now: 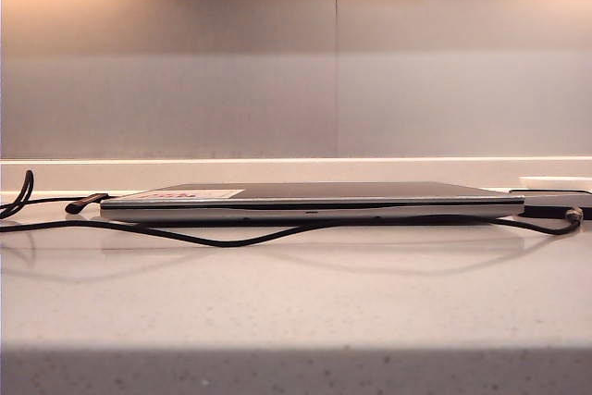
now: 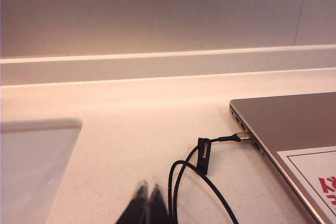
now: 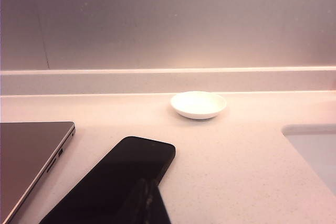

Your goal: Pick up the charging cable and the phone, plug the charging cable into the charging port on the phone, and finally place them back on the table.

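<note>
Black phone (image 3: 113, 184) and charging cable (image 2: 202, 179) lie on the desk (image 1: 296, 302) — left claw (image 2: 146, 203) and right claw (image 3: 147, 203) both clenched, empty.

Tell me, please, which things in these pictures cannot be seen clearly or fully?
- Charging port: too small to find on the phone, whose near end the right wrist view's edge cuts off.
- Charging cable: its left loop leaves the exterior view.
- Left gripper and right gripper: blurred dark tips, shut, mostly outside their wrist views.
- Phone in the exterior view: a thin sliver beside the laptop.
</note>
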